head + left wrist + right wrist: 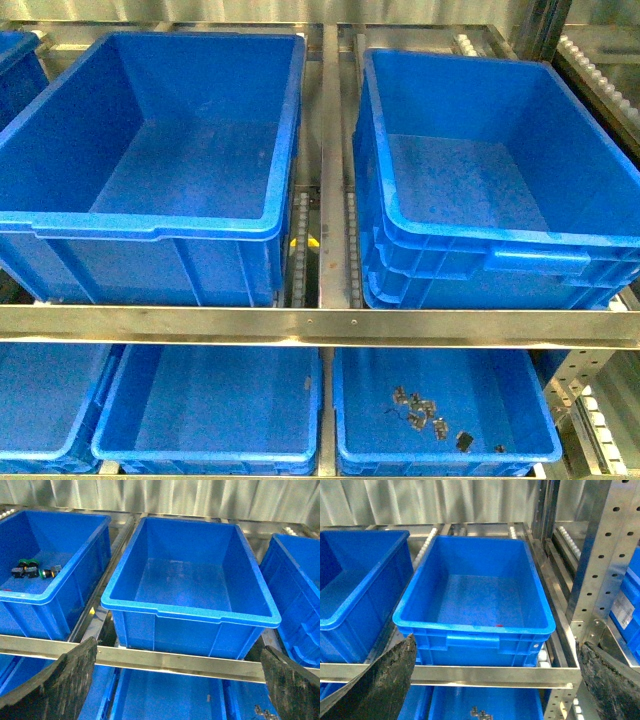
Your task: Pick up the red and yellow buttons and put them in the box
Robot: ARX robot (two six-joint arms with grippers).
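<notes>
Black left claw [175,680] and right claw [495,680] both spread wide, empty, before blue box [470,630].

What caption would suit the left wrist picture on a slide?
Open jaws frame an empty blue crate on a steel rack; the neighbouring crate holds a few green-capped switches.

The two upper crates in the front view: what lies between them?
Between the left crate and the doubled-rim box runs a metal divider rail, flanked by roller strips. Something yellow lies there. The front view shows it.
</notes>
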